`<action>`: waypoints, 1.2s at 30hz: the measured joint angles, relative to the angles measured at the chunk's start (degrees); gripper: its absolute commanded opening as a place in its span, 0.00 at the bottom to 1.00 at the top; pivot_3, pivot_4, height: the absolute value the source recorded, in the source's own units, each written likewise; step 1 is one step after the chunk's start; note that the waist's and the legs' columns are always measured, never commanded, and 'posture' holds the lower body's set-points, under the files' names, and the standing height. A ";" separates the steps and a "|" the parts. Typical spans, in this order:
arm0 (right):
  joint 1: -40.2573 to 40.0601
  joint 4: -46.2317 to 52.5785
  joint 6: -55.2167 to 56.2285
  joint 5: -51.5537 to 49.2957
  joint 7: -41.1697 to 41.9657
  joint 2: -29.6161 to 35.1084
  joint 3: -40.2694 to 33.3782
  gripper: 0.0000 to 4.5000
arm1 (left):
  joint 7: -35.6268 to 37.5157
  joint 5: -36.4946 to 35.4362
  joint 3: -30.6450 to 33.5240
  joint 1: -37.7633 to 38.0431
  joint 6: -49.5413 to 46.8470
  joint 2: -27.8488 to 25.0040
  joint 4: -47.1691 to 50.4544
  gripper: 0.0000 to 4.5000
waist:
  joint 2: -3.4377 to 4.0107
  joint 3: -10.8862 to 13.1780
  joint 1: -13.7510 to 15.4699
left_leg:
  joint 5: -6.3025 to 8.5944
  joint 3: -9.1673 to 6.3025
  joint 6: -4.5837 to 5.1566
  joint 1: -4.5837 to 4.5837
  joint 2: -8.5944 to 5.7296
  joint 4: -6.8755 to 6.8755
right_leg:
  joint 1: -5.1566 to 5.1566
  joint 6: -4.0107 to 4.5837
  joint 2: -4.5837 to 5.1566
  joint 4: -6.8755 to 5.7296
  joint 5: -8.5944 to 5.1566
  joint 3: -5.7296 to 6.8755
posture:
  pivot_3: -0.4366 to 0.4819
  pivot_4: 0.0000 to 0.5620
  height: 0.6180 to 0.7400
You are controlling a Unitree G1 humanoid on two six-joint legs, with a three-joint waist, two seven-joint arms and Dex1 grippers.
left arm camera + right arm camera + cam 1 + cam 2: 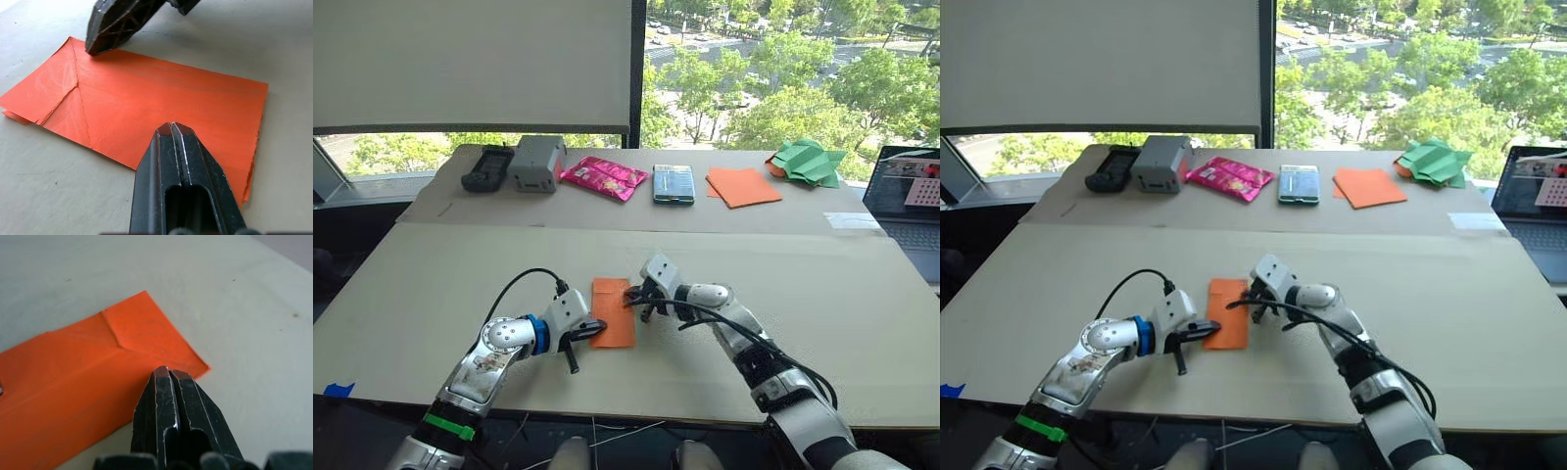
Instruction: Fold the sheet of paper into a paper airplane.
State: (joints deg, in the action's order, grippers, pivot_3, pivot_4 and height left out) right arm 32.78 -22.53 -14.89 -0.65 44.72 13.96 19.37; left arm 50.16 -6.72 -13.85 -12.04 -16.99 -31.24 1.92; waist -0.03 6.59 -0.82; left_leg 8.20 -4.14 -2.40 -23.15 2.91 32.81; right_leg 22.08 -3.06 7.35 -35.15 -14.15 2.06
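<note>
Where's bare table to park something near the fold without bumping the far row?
Free: the wide strip between the sheet of paper and the far row, plus both flanks outside the left gripper and right gripper. Crowded: the far edge, from the black device to the green paper shapes.

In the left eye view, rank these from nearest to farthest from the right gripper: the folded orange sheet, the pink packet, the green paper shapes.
Measured from the right gripper:
1. The sheet of paper, touched by the closed fingertips at its right edge, on the near table.
2. The pink packet, on the far table, slightly left.
3. The green paper shapes, far right corner near the laptop.
</note>
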 measured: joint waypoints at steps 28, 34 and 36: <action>-18.97 33.63 -18.06 -6.29 3.07 5.95 1.56 0.00 | -0.37 -1.08 2.23 0.45 -1.60 -0.27 1.15 0.00 | -0.30 0.12 -0.09 | 0.21 -0.02 -0.31 -0.03 0.03 -0.07 | 0.14 -0.01 0.08 0.13 -0.05 0.06 | 0.48 0.27 0.69; -22.22 43.40 -21.89 -16.39 3.69 7.95 -7.63 0.00 | 0.22 -6.26 11.27 1.42 -7.62 -5.72 4.09 0.00 | -0.35 1.04 0.17 | 0.20 -0.04 -0.31 -0.26 0.02 -0.09 | 0.25 -0.02 0.08 0.21 -0.04 0.10 | 0.48 0.27 0.69; -22.22 45.08 -22.32 -17.60 3.28 7.96 -8.62 0.00 | 0.47 -6.27 11.93 1.04 -7.22 -6.60 4.00 0.00 | -0.36 1.03 0.34 | 0.21 -0.03 -0.31 -0.23 0.01 -0.10 | 0.19 -0.02 0.08 0.29 -0.04 0.12 | 0.48 0.27 0.69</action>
State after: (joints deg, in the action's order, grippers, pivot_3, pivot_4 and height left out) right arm 10.55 22.55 -37.21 -18.25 48.01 21.92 10.75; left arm 50.64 -12.99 -1.92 -11.00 -24.21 -37.83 5.92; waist -0.39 7.61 -0.48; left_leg 8.41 -4.18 -2.71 -23.37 2.93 32.71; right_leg 22.28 -3.08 7.43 -34.86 -14.19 2.18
